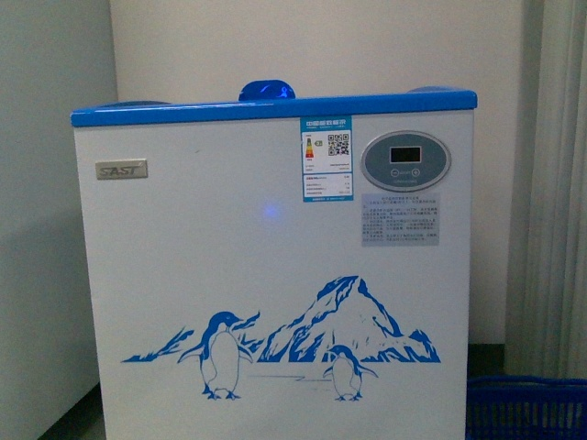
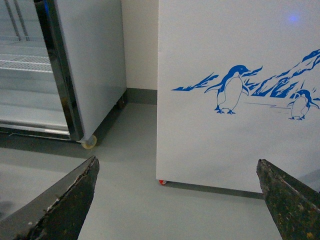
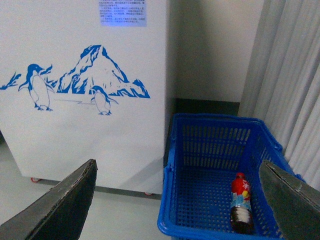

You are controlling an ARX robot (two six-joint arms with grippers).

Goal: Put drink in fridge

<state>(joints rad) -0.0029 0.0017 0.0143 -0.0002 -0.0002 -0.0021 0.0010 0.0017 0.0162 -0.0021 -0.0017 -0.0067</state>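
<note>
The fridge (image 1: pixel 229 275) is a low white chest with a blue top rim, a penguin-and-mountain picture and an oval grey display (image 1: pixel 405 160); it fills the front view. It also shows in the left wrist view (image 2: pixel 225 60) and the right wrist view (image 3: pixel 85 125). The drink (image 3: pixel 241 204), a red-capped bottle of brown liquid, lies in a blue basket (image 3: pixel 175 200) on the floor right of the fridge. My right gripper (image 3: pixel 177 172) is open and empty, above and before the basket. My left gripper (image 2: pixel 177 167) is open and empty, low before the fridge's left corner.
A tall grey glass-door cabinet (image 2: pixel 65 70) with wire shelves stands left of the fridge on casters. Pale curtains (image 3: pixel 295 75) hang right of the basket. The basket's corner shows in the front view (image 1: pixel 527 408). Grey floor (image 2: pixel 150 210) lies before the fridge.
</note>
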